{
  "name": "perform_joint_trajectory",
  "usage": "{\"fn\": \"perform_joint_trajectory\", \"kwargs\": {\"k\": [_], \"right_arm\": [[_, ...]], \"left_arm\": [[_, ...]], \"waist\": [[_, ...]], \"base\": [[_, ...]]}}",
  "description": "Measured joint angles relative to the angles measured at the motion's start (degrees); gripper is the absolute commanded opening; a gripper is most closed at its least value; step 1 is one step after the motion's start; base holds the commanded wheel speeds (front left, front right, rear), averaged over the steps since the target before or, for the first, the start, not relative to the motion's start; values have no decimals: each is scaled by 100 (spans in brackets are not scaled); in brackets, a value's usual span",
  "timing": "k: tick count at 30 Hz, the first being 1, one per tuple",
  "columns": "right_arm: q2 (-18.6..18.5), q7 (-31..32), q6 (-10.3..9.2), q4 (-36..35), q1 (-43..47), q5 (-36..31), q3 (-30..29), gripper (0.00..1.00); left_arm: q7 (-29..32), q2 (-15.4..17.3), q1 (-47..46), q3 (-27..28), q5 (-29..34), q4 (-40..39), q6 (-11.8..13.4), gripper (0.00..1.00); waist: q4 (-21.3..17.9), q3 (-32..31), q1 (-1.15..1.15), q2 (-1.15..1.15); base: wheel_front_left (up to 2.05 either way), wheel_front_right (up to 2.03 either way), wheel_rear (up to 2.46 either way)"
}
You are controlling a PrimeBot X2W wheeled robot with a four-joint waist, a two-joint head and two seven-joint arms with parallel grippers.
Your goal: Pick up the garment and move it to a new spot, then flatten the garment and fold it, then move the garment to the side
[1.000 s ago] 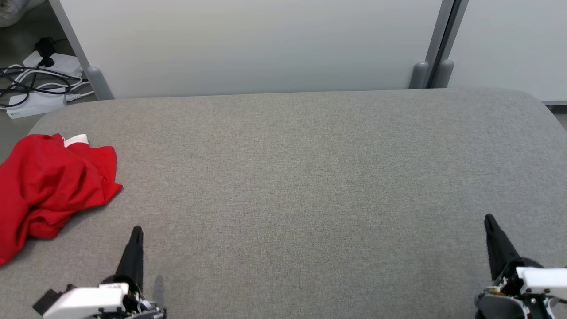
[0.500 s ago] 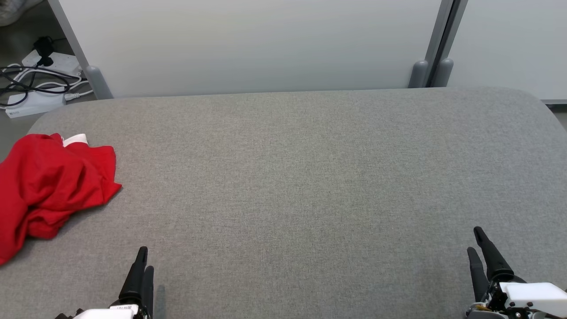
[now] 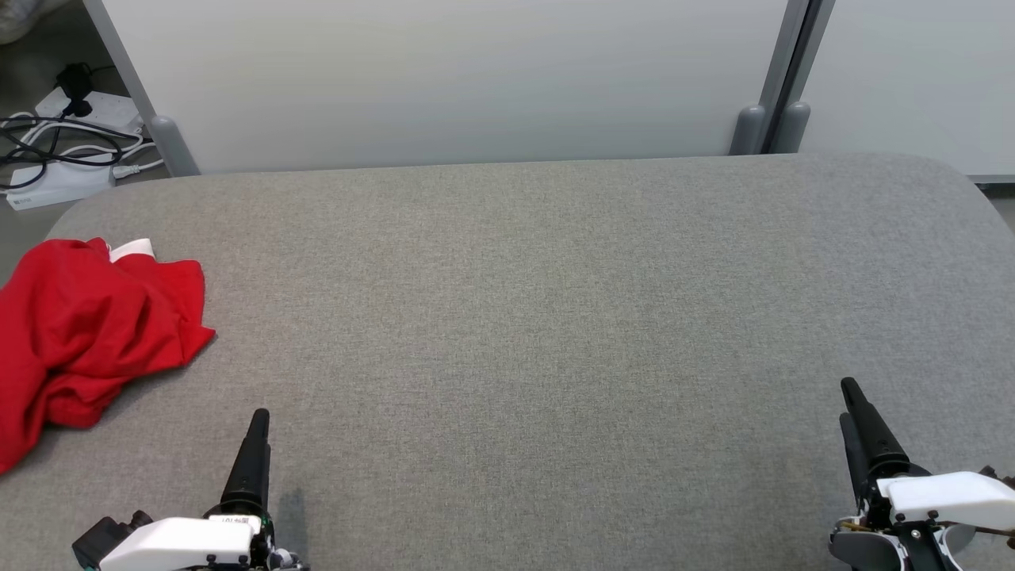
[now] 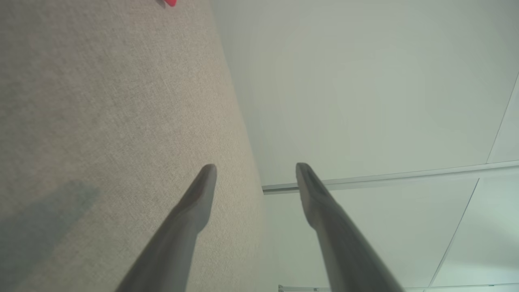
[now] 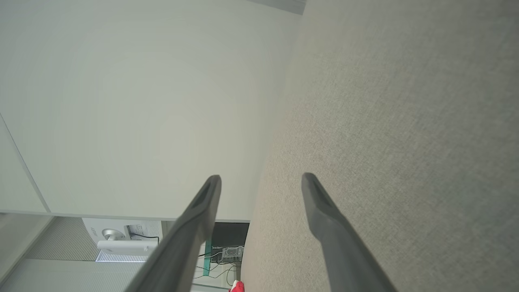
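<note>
Two empty, open end effectors at the near edge of a grey bench, with a red garment heaped at the left.

Closest to me, at the lower left of the head view, the left end effector points up the frame over the fabric-covered bench. Its wrist view shows the two dark fingers spread well apart, gripping nothing. At the lower right the right end effector stands the same way, its fingers parted and empty. Farther up, at the left edge of the frame, the garment lies crumpled on the bench. A white tab shows at its top, and the heap is apart from both end effectors, nearer the left one. Beyond the bench's far edge stand pale wall panels with grey posts at the upper right. Cables lie on the floor at the upper left.
</note>
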Motion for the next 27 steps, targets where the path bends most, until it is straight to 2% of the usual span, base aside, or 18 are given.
{"fn": "perform_joint_trajectory", "kwargs": {"k": [27], "right_arm": [[-164,-426,0,-53,-375,-1868,357,100]], "left_arm": [[-422,78,-293,-30,2351,-119,-8,100]], "waist": [[-43,66,-1,0]], "base": [[0,0,0]]}}
